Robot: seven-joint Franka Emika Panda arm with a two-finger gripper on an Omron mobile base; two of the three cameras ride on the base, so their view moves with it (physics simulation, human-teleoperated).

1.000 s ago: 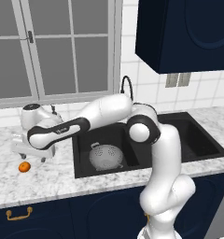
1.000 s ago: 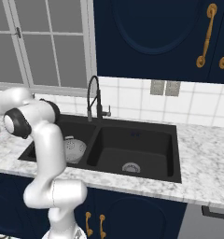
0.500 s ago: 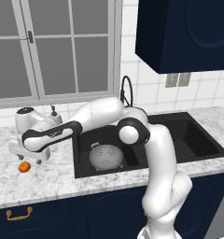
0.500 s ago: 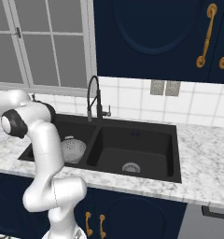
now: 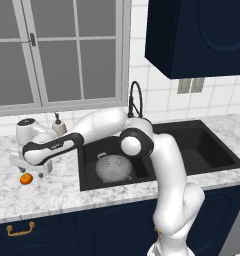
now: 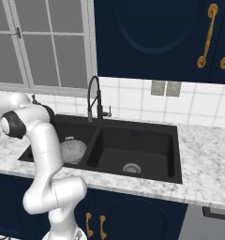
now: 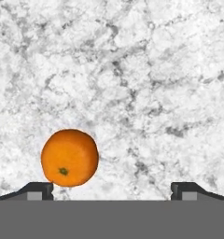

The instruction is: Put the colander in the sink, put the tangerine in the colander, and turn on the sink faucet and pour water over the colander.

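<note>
The colander (image 5: 114, 167) sits upside down in the left basin of the black double sink (image 5: 212, 152), its perforated grey bowl domed upward; from the right base view the colander (image 6: 73, 151) lies partly behind the arm's white link, in the basin left of the divider, while the right basin of the sink (image 6: 133, 140) holds only its round silver drain (image 6: 131, 168). The black gooseneck faucet (image 6: 93, 98) rises at the far edge of the sink, about over the divider; in the left base view the faucet (image 5: 135, 99) arches up behind the arm's elbow.

The tangerine (image 5: 25, 179) rests on the marble worktop (image 5: 52, 192) left of the sink, well apart from the colander. The arm reaches out left over the worktop, and the tool (image 5: 32, 172) hangs just above and beside the fruit, pointing down. In the hand view the tool (image 7: 112, 190) stands wide, its two dark fingertips (image 7: 37, 190) far apart at the bottom edge, nothing between them gripped. The tangerine (image 7: 69, 158) lies over the worktop (image 7: 146, 84) just above one fingertip, off to that side of the gap rather than centred in it.

A beige soap dispenser (image 5: 58, 125) stands on the worktop at the far left corner of the sink, behind the forearm.
</note>
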